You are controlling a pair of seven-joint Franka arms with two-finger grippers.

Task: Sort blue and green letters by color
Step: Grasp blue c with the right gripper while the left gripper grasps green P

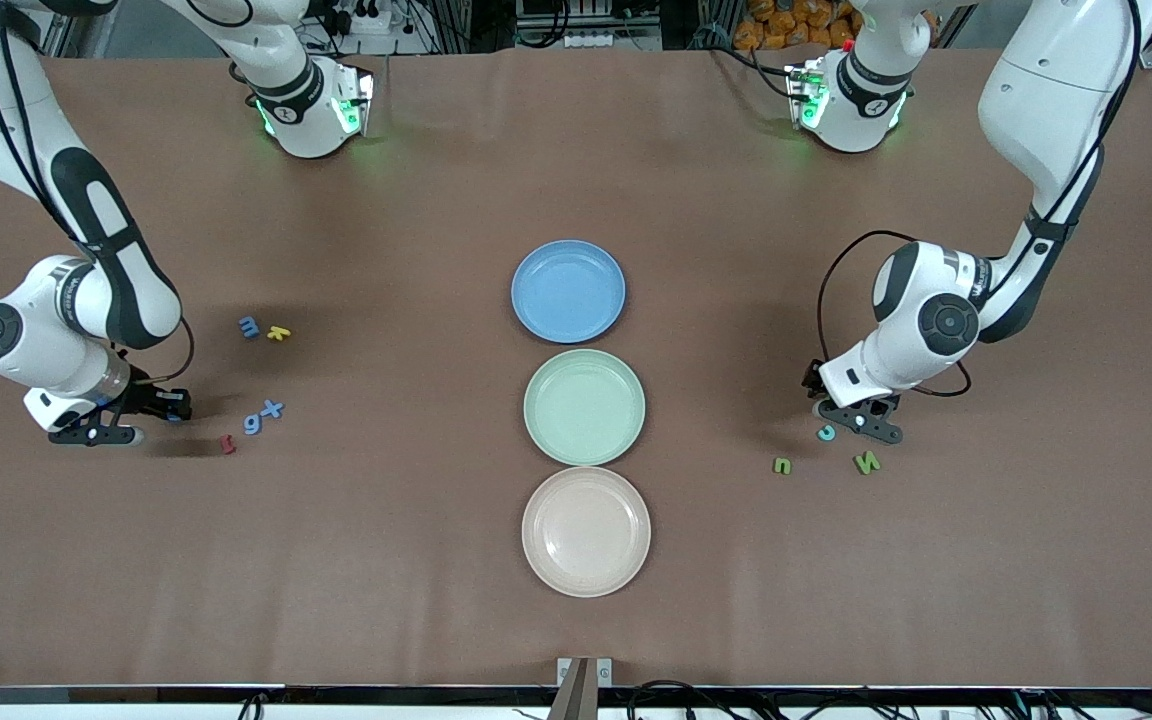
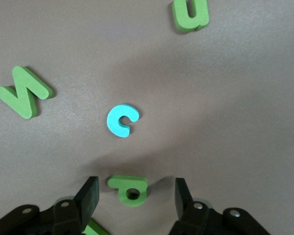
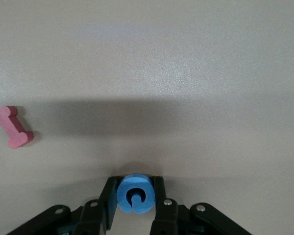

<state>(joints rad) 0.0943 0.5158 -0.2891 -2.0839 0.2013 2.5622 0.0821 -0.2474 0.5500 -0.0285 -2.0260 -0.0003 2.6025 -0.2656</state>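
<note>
Brown table (image 1: 386, 560): clamped blue letter (image 3: 134, 194) perhaps flat.

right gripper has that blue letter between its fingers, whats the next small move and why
Probably lift straight up. The right gripper is shut on the blue letter low at the table, so it needs to clear the surface before carrying toward the blue plate. The left gripper has its fingers open around a green letter, not yet gripping.
</note>
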